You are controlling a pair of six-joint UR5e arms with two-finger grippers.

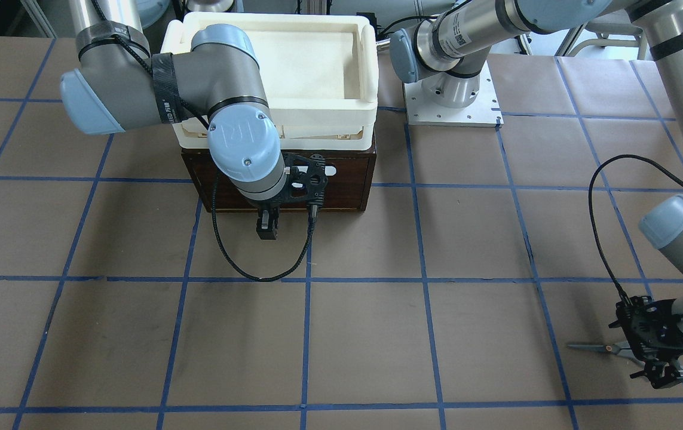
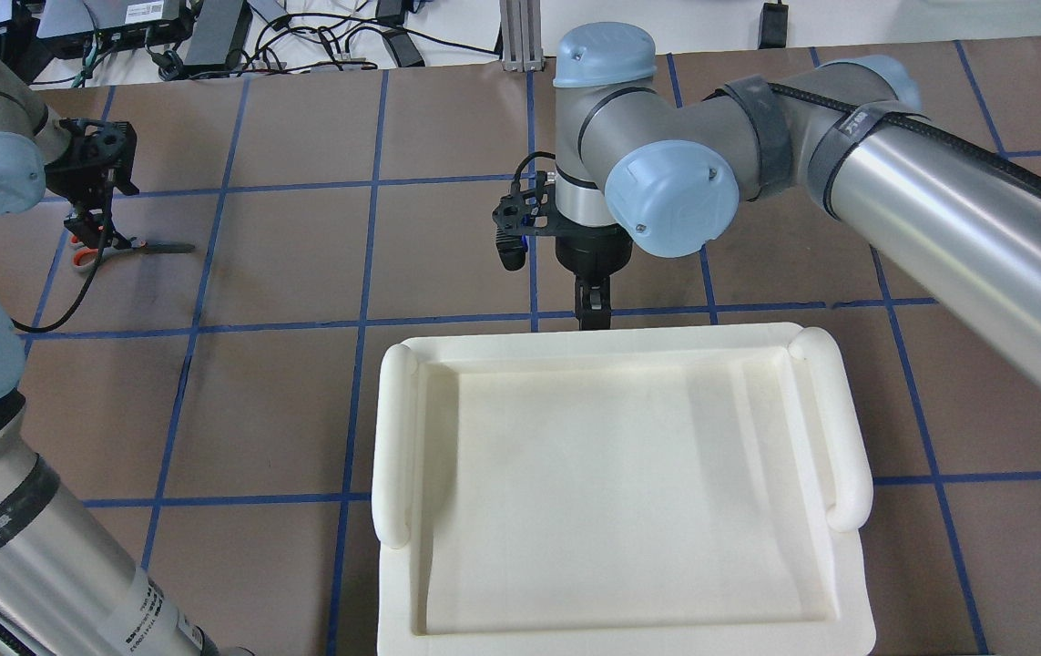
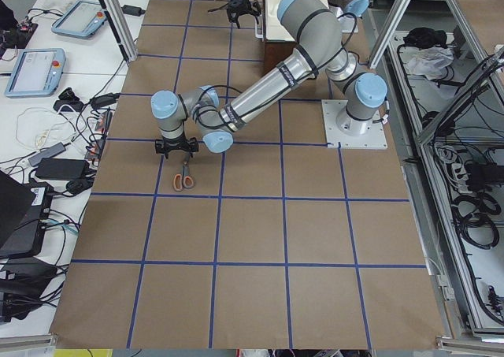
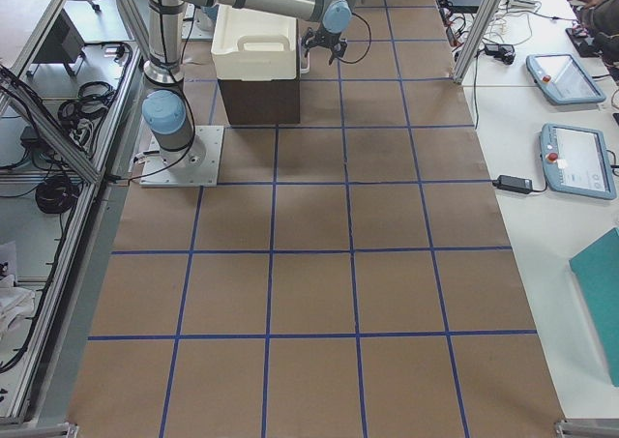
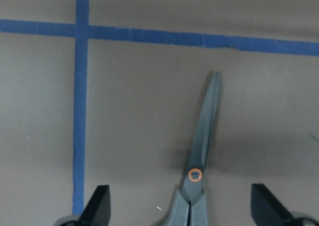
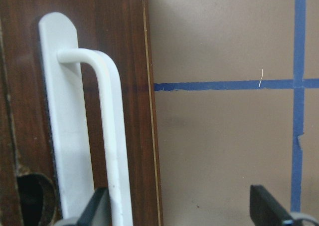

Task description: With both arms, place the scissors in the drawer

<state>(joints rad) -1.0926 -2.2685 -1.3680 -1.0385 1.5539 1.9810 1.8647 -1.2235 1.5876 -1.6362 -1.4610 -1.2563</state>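
The scissors [image 5: 202, 151] lie flat on the brown paper at the robot's far left, closed blades pointing along the table; they also show in the overhead view [image 2: 124, 250] and the front view [image 1: 593, 347]. My left gripper [image 5: 182, 206] is open and stands over them, one finger on each side just behind the pivot. The drawer [image 1: 344, 179] is closed, its dark brown front facing away from the robot. My right gripper [image 6: 182, 208] is open in front of it. The white bar handle [image 6: 110, 136] runs just inside its left fingertip [image 6: 97, 206].
A white plastic tray [image 2: 397, 437] sits on top of the drawer cabinet. The right arm's wrist hangs in front of the tray in the front view [image 1: 221, 65]. Blue tape lines grid the paper [image 1: 425, 280]. A black cable [image 1: 257, 275] loops below the right wrist.
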